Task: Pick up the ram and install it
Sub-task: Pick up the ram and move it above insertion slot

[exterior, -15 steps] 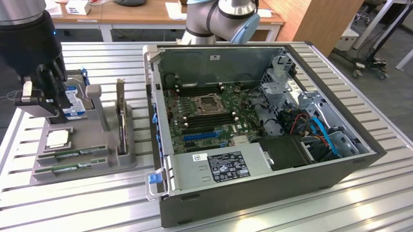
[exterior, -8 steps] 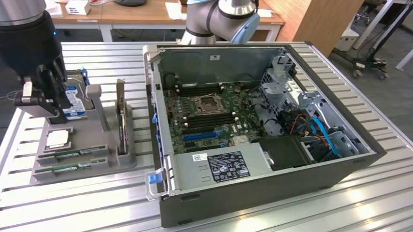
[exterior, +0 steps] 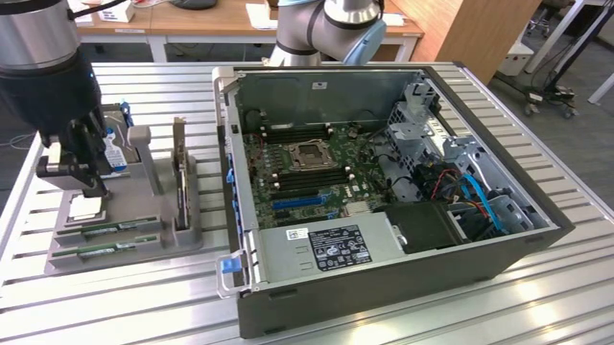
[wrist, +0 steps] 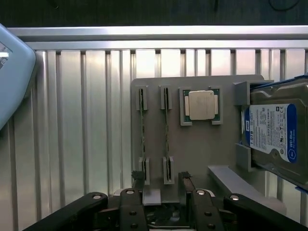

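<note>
The fingers (wrist: 188,190) hang apart, empty, above the holder (wrist: 192,149); its ram (wrist: 166,130) runs lengthwise away from them.

Gripper (wrist: 161,185) downward, jaws partly open

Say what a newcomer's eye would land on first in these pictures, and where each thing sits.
The open computer case dominates the exterior view's centre and right, its motherboard exposed. On the exterior view's left, a grey holder carries two ram sticks, a processor and a blue-labelled hard drive. The gripper hangs open above that holder, holding nothing.
</note>
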